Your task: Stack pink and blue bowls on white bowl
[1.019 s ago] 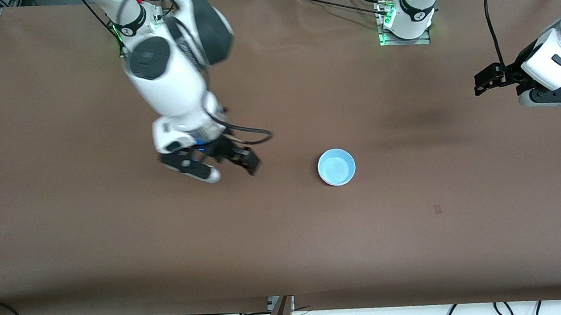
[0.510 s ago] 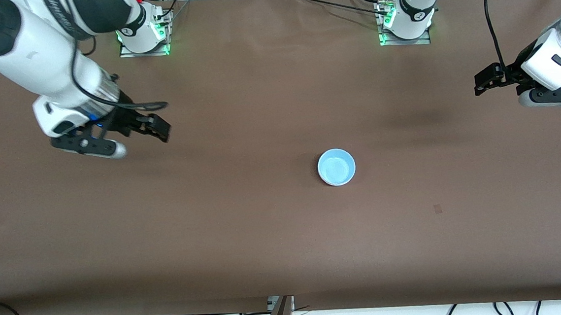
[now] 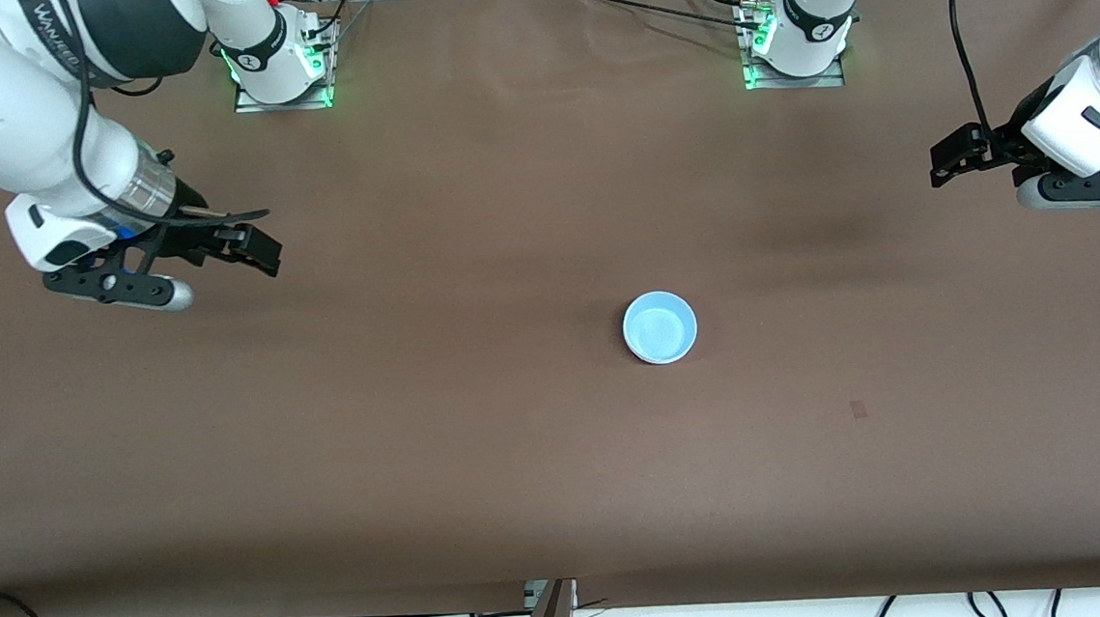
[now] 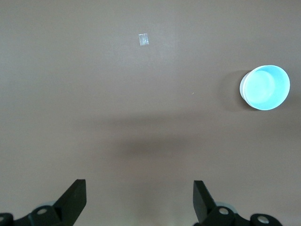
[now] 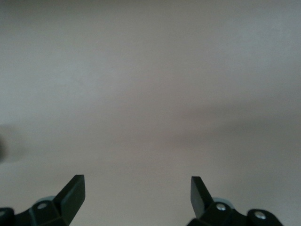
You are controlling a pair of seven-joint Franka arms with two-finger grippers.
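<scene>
1. Front view shows one bowl top only, the blue bowl (image 3: pixel 660 327), sitting near the middle of the brown table (image 3: pixel 522 465), a little toward the left arm's end; whether the pink and white bowls sit nested under it cannot be told
2. Left wrist view shows the same blue bowl (image 4: pixel 265 87) with a pale rim edge peeking out beside it, plus one small square mark (image 4: pixel 144 40) on the table; the front view shows that mark (image 3: pixel 858 409) nearer the camera than the bowl
3. Right wrist view shows only bare table and no bowl
4. Right gripper (image 3: pixel 217 259) hangs over the right arm's end of the table, fingers (image 5: pixel 73 192) spread wide, holding nothing
5. Left gripper (image 3: pixel 960 156) waits over the left arm's end, fingers (image 4: pixel 75 197) spread wide, holding nothing
</scene>
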